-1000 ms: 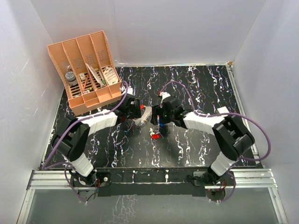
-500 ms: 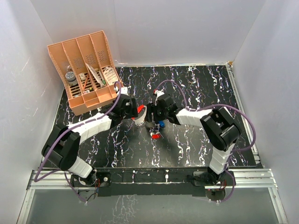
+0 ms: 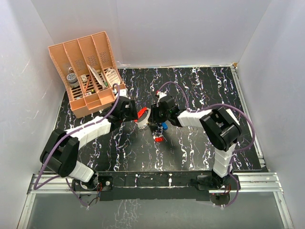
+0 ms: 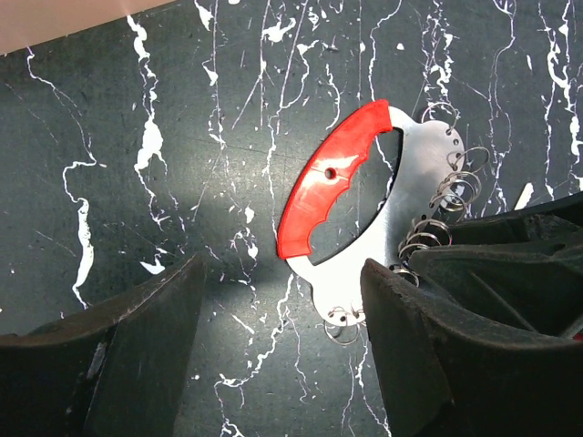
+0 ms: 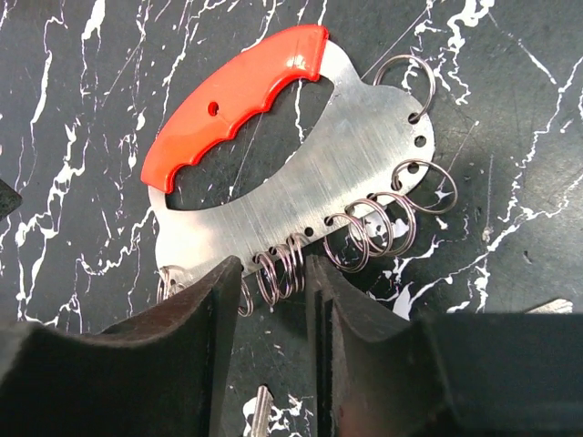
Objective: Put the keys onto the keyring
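Enclosing the scene, white walls ring a black, white-veined desk, with an orange file rack at upper left. At mid-frame lies the keyring. Beside it the left end effector gapes open. The right end effector straddles its wire rings, and I cannot tell whether it pinches them. The blue key and red key lie just below.

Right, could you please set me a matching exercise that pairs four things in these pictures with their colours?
Things:
1. keyring grip
2. keyring plate
3. desk organiser
4. table top

Colours:
A. peach
B. red
C. black with white veins
D. silvery

Pairs: 1-B; 2-D; 3-A; 4-C
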### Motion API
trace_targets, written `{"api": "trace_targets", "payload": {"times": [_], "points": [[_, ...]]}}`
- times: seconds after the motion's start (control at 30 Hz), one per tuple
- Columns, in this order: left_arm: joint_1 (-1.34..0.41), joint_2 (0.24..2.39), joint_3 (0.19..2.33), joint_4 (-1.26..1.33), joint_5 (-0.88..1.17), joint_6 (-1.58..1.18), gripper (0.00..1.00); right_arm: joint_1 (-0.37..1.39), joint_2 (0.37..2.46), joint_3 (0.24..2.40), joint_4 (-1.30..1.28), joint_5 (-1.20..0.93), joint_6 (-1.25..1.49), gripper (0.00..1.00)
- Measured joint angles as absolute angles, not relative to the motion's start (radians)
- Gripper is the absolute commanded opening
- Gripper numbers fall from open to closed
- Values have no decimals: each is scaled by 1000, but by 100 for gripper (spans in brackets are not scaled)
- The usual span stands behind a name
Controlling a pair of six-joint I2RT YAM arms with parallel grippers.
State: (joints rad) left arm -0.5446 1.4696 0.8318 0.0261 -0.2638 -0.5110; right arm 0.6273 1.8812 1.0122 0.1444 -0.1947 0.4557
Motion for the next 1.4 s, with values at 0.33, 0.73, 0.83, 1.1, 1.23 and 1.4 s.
{"api": "trace_targets", "payload": {"times": [0.33,0.73,0.83,1.1,1.23,1.4], "points": [[-530,1467,813,27,-269,-517,68,627,1919,1023,207,-197,474,0],[-478,1443,802,51,-199,-525,89,627,1844,1018,225,-144,316,0],[-450,1432,804,72,-142,-525,89,627,1804,1018,253,-136,258,0],[-420,1429,825,109,-12,-528,90,627,1707,998,318,-147,131,0],[-410,1429,831,136,47,-539,90,627,1682,986,320,-160,98,0],[-407,1429,831,159,87,-555,91,627,1681,991,285,-159,103,0]]}}
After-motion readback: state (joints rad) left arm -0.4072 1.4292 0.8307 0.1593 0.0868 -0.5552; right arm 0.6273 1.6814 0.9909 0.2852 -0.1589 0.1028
